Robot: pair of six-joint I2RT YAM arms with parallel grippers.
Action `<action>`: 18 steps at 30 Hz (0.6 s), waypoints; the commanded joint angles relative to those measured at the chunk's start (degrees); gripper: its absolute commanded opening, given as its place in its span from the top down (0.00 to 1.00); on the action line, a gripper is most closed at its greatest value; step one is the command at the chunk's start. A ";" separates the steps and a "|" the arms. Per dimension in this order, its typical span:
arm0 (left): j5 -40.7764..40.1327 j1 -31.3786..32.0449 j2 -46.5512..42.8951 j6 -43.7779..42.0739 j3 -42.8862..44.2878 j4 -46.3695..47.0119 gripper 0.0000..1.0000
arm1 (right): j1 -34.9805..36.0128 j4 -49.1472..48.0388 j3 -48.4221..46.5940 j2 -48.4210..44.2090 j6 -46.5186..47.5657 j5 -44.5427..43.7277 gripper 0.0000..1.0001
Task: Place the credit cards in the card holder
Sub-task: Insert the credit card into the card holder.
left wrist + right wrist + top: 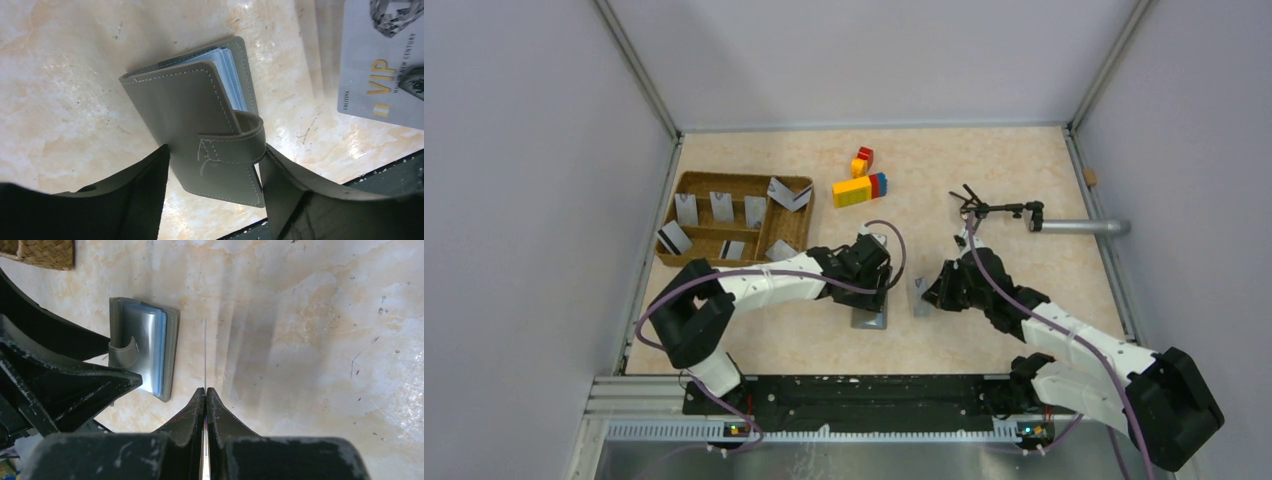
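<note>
Grey holder (200, 125) lying partly open, strap looped, near the middle of the surface's (1024, 160) near edge. Left end effector (215, 165) spread astride its strap end. Right end effector (205, 390) pinching a silver card (370, 75) held upright just beside the holder, printed "VIP" in gold and "NEW CENTURY".

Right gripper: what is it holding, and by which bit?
A credit card, pinched by its near edge between the right gripper's shut jaws. The rest sticks out in front, seen edge-on from the wrist.
</note>
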State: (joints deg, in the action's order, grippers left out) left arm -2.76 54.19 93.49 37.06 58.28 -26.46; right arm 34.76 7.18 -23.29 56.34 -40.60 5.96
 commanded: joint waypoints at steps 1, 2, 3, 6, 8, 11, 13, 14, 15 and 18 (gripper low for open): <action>-1.30 0.21 -2.93 0.14 -0.36 -1.46 0.41 | 0.22 -2.25 -0.35 -1.93 0.21 1.68 1.00; -0.81 0.21 -3.49 0.48 -0.82 -1.07 0.47 | 0.22 -2.27 -0.31 -2.21 0.15 1.95 1.00; -0.54 0.21 -3.95 0.94 -1.14 -0.83 0.51 | 0.22 -2.11 -0.27 -2.38 0.10 2.22 1.00; -0.14 0.21 -5.01 2.13 -1.93 -0.83 0.62 | 0.22 -1.48 -0.44 -3.33 -0.41 3.61 1.00; -0.58 0.14 -6.05 3.09 -3.00 -0.17 0.73 | 0.24 -1.98 -0.28 -4.46 -1.52 5.10 1.00; -0.68 0.04 -8.23 4.83 -5.22 2.47 0.81 | 0.58 -3.22 -0.18 -6.42 -3.39 7.65 1.00; -0.31 -0.04 -10.02 6.47 -7.03 5.18 0.90 | 1.17 -4.13 -0.12 -7.61 -4.68 8.14 1.00; -0.10 -0.12 -11.02 7.25 -8.07 6.70 0.94 | 1.48 -4.56 -0.14 -7.93 -5.11 8.14 1.00; 0.13 -0.22 -12.16 8.10 -9.16 8.15 0.98 | 1.72 -4.89 -0.17 -8.05 -5.52 7.94 1.00; 1.30 -0.71 -15.88 10.94 -12.82 13.59 1.00 | 2.92 -6.14 -0.09 -7.04 -6.27 6.92 1.00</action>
State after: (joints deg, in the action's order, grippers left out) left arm -2.63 53.98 82.46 43.44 49.47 -20.62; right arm 35.99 4.78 -23.24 49.21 -44.66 12.45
